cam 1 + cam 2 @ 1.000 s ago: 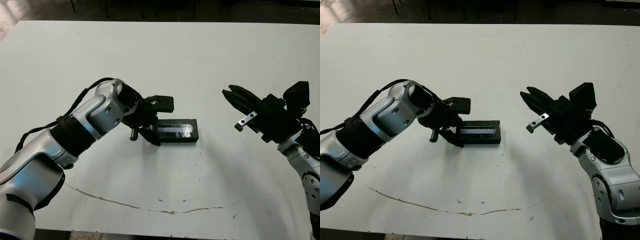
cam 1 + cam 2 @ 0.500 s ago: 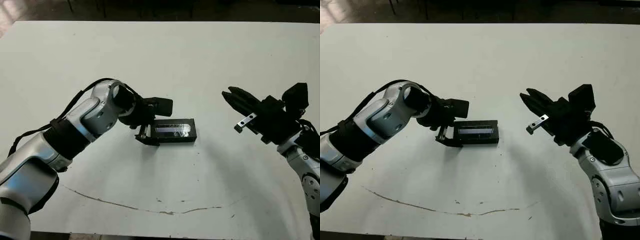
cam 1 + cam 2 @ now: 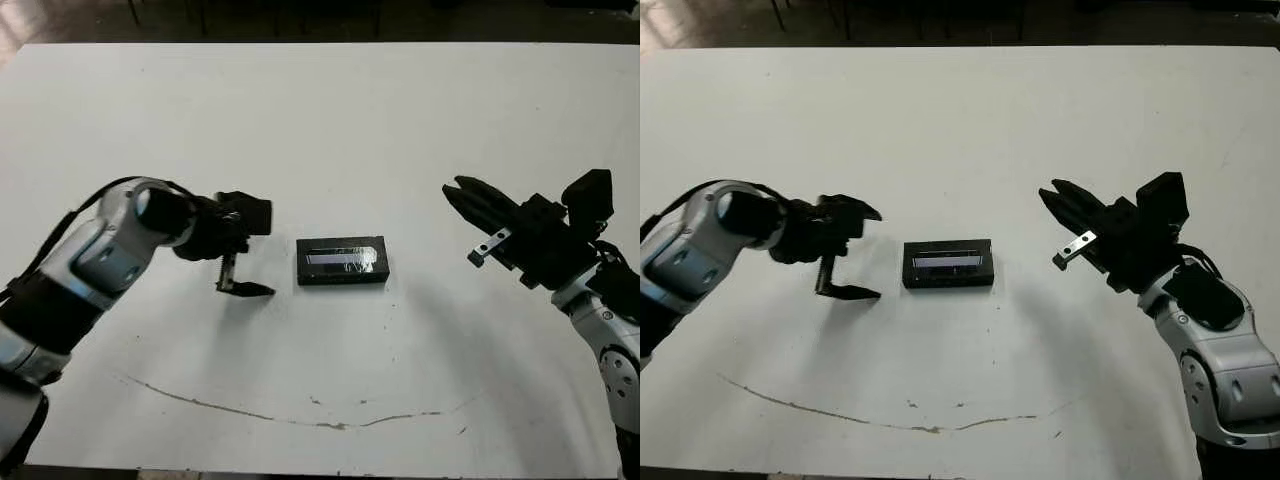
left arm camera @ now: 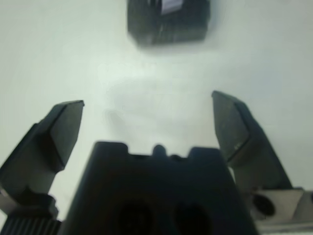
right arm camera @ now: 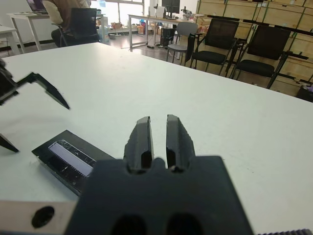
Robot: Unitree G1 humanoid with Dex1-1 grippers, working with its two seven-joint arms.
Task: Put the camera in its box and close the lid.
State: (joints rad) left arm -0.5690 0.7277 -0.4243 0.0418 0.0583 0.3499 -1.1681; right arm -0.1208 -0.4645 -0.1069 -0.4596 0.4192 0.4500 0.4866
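The lid [image 3: 341,257], a flat black cover with a silvery strip, lies flat on the box [image 3: 342,275] at the table's centre, covering it. The camera is hidden. My left gripper [image 3: 268,250] stands open a short way to the left of the box, touching nothing. In the left wrist view the fingers [image 4: 66,125] spread wide, and the box [image 4: 168,22] is blurred beyond them. My right gripper [image 3: 452,189] hovers well to the right of the box, shut on nothing. The right wrist view has its fingers [image 5: 143,134] close together and the lid [image 5: 71,157] beyond.
A thin brown crack [image 3: 290,418] runs across the white table [image 3: 330,120] near its front edge. Chairs [image 5: 215,41] and desks stand beyond the table, with a seated person [image 5: 63,14] far off.
My left gripper has drawn back to the left, away from the box's left end, and stays open. The box with its lid stays in place. The right arm has not moved.
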